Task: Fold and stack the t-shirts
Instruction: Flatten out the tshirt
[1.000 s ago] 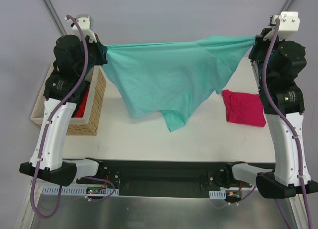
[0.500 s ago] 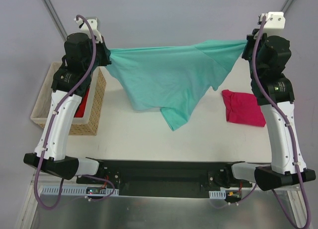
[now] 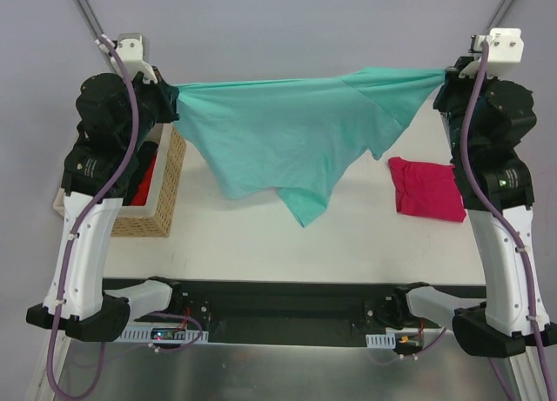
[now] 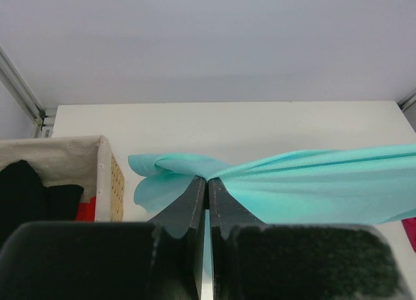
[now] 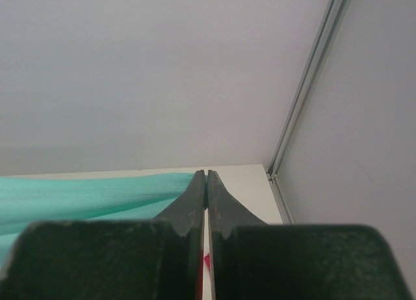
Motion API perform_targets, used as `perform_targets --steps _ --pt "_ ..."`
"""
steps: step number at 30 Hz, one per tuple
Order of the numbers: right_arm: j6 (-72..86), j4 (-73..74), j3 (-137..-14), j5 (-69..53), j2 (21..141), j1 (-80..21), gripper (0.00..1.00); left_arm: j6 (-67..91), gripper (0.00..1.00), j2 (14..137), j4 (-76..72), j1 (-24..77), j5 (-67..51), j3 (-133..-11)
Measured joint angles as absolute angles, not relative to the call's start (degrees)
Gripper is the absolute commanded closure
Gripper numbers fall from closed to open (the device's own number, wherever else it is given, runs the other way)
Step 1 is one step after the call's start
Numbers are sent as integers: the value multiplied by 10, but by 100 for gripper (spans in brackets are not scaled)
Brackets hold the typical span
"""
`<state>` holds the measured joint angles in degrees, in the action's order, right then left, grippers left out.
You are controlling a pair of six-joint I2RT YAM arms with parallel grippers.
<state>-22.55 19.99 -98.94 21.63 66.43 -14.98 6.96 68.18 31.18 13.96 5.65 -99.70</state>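
Note:
A teal-green t-shirt [image 3: 296, 136] hangs stretched in the air between both arms, its lower tip drooping toward the table. My left gripper [image 3: 177, 96] is shut on its left corner; in the left wrist view the cloth [image 4: 312, 186] bunches at the closed gripper [image 4: 207, 179]. My right gripper [image 3: 446, 73] is shut on the right corner, where the teal cloth [image 5: 97, 196] runs into the closed gripper [image 5: 206, 173]. A folded magenta-pink t-shirt [image 3: 426, 188] lies on the table at the right. Black shirts [image 4: 29, 192] lie in the basket.
A tan woven basket [image 3: 161, 188] with a white liner stands at the table's left edge, holding black and red cloth. The white table [image 3: 261, 244] lies under the hanging shirt. Metal frame rails [image 5: 305, 98] run along the back corners.
Both arms have spread outward again from half a second ago, drawing the teal shirt tighter. The shirt stays held at both corners.

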Motion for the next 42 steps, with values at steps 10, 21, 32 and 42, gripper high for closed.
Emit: perform_targets --steps 10,21,32,42 --pt "-232 194 -967 216 601 -160 99 70 100 628 311 141 51 -981" --pt "-232 191 -919 216 553 -161 99 69 100 591 317 143 50 -952" --pt "-232 191 -919 216 534 -162 99 70 100 562 323 143 50 -931" --pt "-232 191 -919 216 533 -163 99 69 100 561 325 143 50 -926"
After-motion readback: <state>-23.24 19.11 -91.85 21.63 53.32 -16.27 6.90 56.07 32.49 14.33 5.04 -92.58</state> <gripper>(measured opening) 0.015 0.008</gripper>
